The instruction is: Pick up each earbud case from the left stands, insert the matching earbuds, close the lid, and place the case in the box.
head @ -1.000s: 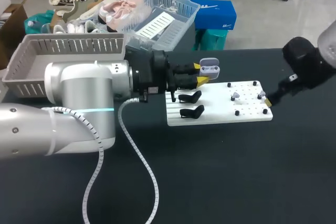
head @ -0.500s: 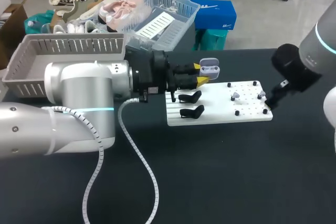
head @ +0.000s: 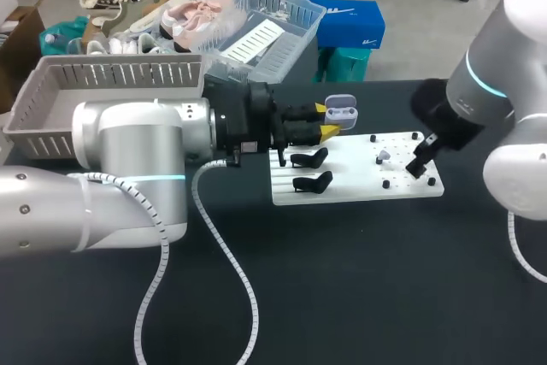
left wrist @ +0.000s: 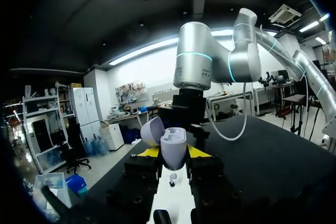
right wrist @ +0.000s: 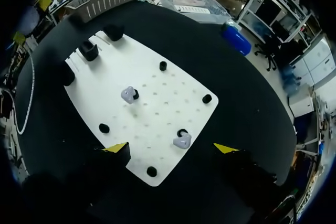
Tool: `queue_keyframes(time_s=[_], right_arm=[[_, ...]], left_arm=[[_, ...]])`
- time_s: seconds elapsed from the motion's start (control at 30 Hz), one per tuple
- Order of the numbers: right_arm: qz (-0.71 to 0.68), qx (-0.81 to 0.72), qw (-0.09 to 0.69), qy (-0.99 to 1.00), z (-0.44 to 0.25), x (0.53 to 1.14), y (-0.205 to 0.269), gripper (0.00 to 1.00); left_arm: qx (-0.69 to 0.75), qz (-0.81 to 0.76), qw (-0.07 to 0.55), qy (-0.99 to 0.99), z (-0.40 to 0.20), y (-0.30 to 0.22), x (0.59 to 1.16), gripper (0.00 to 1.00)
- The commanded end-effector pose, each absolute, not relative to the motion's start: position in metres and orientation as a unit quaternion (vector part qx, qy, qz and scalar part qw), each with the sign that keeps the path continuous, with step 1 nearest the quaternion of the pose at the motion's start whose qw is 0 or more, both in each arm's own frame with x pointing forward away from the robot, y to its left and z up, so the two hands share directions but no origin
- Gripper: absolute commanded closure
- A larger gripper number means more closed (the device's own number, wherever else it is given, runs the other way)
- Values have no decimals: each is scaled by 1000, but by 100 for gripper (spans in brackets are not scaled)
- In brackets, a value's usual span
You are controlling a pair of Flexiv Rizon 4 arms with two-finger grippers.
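The left gripper (head: 330, 122), just above the centre of the head view, is clenched on an open earbud case (head: 342, 110) by the white board's (head: 342, 190) upper edge. The right gripper (right wrist: 170, 148) hangs over the board's right end with its fingers spread wide. One earbud (right wrist: 181, 140) lies below the gap and another (right wrist: 128, 94) farther ahead. Dark table (head: 359, 297) stretches across the lower frame.

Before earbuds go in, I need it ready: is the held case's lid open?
Open: the lid stands tipped back off the case in the left gripper.
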State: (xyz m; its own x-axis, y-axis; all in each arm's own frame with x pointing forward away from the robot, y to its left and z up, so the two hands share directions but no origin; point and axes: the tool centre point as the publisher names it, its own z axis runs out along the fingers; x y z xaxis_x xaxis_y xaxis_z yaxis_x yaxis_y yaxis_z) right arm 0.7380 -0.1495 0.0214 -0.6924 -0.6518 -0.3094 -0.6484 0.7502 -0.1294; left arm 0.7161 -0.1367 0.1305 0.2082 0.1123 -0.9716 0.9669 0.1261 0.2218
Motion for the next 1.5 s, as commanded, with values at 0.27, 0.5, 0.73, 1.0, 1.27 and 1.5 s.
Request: queue_keyframes(time_s=[0.27, 0.5, 0.73, 1.0, 1.27, 1.5], right_arm=[[0, -346, 166, 923, 21, 754, -151, 42], [1, -339, 169, 926, 22, 756, -150, 53], [7, -319, 167, 933, 21, 755, -150, 52], [20, -282, 176, 943, 19, 749, -152, 53], [14, -277, 171, 946, 20, 747, -149, 66], [15, -267, 170, 949, 19, 747, -149, 65]], left_arm=[[538, -381, 562, 500, 130, -137, 716, 100], [538, -381, 562, 500, 130, -137, 716, 100], [538, -381, 562, 500, 130, -137, 716, 100], [538, -381, 562, 500, 130, -137, 716, 100], [538, -381, 562, 500, 130, -137, 716, 100], [538, -381, 562, 500, 130, -137, 716, 100]])
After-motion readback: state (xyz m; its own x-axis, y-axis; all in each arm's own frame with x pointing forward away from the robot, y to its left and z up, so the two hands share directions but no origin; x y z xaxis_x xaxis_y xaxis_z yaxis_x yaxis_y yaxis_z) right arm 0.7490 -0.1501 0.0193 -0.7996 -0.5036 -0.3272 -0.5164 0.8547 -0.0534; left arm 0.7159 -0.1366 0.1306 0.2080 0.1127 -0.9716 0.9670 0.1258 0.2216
